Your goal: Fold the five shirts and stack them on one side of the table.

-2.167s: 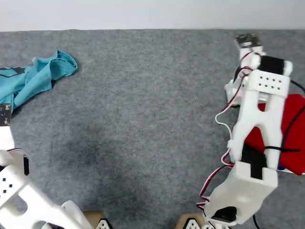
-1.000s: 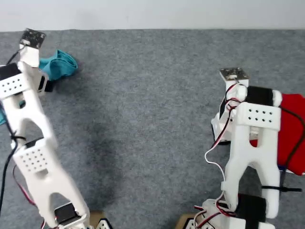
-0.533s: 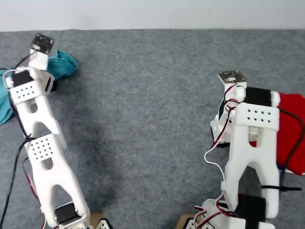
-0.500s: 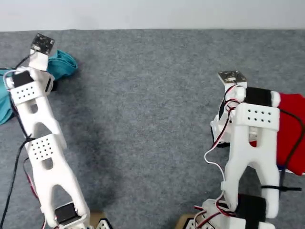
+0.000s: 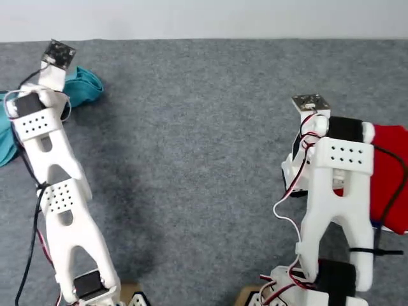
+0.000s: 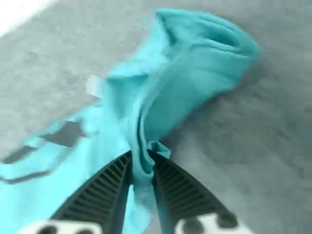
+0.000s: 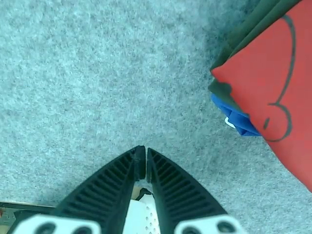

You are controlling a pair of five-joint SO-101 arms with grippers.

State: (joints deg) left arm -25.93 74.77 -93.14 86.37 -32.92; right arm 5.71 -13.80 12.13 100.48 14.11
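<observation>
Loosely crumpled teal shirt (image 6: 161,92), ridge pinched by left hand (image 6: 141,168)

Teal shirt (image 5: 85,86) lies crumpled left, red-topped folded stack (image 5: 390,156) right

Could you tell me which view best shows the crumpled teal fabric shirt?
The left wrist view: the crumpled teal fabric shirt is close up, a fold pinched in the left gripper. In the high view an arm covers part.
</observation>
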